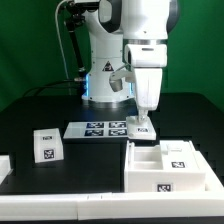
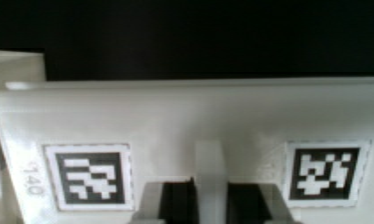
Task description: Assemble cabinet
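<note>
The cabinet (image 1: 165,167), a white boxy body with open inner compartments and marker tags, lies at the front of the exterior view's right. My gripper (image 1: 141,119) points straight down just behind it. It is shut on a small white tagged panel (image 1: 141,128) that is held above the black table. In the wrist view my gripper (image 2: 214,192) clamps a narrow white ridge of this panel (image 2: 184,115) between its dark fingers (image 2: 173,205). One tag shows on each side of the ridge.
The marker board (image 1: 98,129) lies just to the exterior view's left of my gripper. A small loose white tagged block (image 1: 47,145) stands further left. Another white piece (image 1: 4,166) shows at the left edge. The robot base (image 1: 100,80) stands behind.
</note>
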You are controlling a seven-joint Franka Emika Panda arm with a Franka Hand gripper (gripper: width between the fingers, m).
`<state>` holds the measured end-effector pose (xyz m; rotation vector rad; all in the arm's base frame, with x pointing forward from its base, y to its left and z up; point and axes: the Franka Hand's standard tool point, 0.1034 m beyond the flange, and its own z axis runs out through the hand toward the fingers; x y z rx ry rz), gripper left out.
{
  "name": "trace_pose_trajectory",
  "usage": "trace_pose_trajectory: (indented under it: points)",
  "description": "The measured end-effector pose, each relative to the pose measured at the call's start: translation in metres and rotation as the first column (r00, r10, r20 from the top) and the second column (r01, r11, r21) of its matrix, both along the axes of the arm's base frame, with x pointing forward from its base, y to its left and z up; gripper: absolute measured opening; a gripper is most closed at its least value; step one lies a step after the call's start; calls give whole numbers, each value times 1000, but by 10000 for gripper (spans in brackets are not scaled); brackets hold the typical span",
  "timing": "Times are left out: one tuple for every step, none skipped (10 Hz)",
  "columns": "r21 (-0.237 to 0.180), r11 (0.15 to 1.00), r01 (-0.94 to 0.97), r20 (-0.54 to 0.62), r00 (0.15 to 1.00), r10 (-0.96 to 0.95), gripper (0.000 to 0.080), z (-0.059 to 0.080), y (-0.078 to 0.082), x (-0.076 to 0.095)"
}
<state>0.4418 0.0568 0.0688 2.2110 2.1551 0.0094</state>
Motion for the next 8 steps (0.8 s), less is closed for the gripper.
trace_pose_trajectory:
  points:
    - [0,1000,-2,-2,1000,2,68,0,0,-1]
    - [0,1000,-2,-2,1000,2,68,0,0,-1]
    - [0,1000,-2,-2,1000,2,68,0,0,-1]
    - [0,1000,0,-2,1000,0,68,0,0,-1]
    - [1,999,48,-1,999,-48,68,0,0,0]
    - [-3,995,97,-6,995,-97,68,0,0,0]
    - [-4,995,98,-6,995,-98,68,0,-1,2]
    - [-2,995,102,-6,995,-102,68,-1,-2,6]
